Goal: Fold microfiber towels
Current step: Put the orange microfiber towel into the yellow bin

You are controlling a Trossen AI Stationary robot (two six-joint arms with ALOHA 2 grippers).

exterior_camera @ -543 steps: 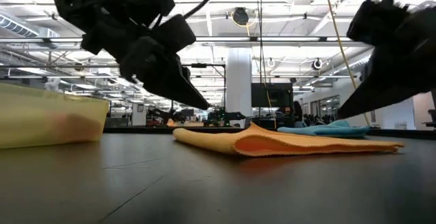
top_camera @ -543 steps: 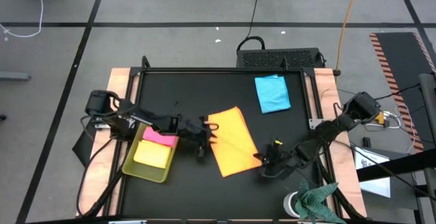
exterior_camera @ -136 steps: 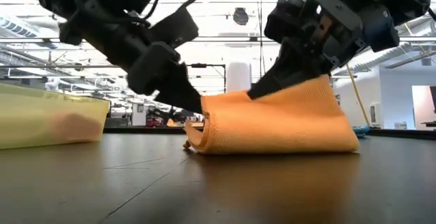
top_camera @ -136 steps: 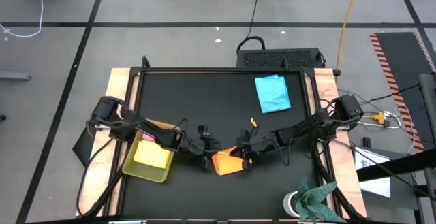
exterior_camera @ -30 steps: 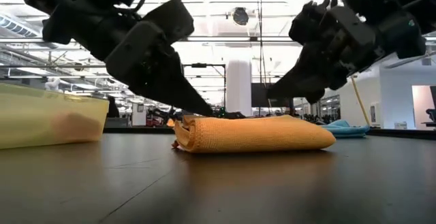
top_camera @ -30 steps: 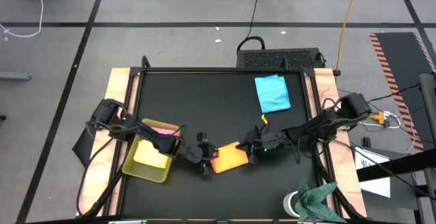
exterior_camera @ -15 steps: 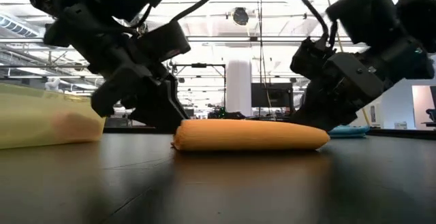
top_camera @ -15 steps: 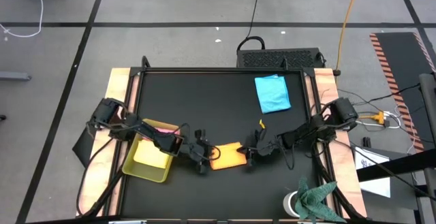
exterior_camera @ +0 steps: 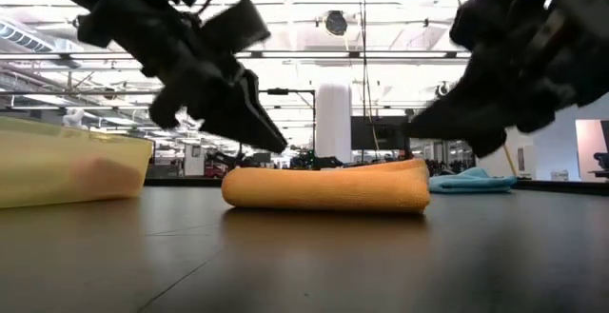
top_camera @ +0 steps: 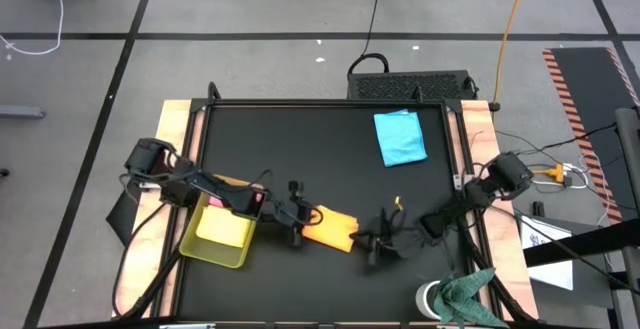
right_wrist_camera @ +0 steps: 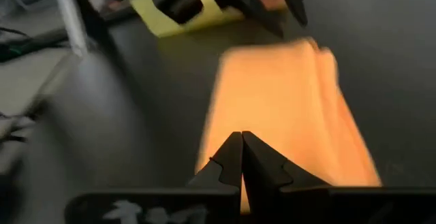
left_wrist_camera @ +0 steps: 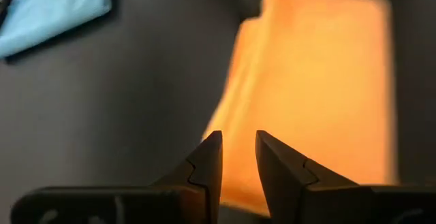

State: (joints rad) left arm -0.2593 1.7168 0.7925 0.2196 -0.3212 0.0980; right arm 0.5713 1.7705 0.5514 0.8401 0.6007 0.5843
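One orange towel [top_camera: 331, 229] folded, mid-table, front | soft, light, springy; best pinched at an edge | left gripper [left_wrist_camera: 237, 157] slightly parted at its end | right gripper [right_wrist_camera: 242, 154] closed, empty, beside it

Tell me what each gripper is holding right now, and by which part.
Nothing is held. The left gripper, slightly open, hovers at one end of the folded orange towel; the right gripper, shut, sits beside the other end.

Grey floor [top_camera: 250, 59] w/ dark tape lines — bright ceiling lights [exterior_camera: 314, 13].
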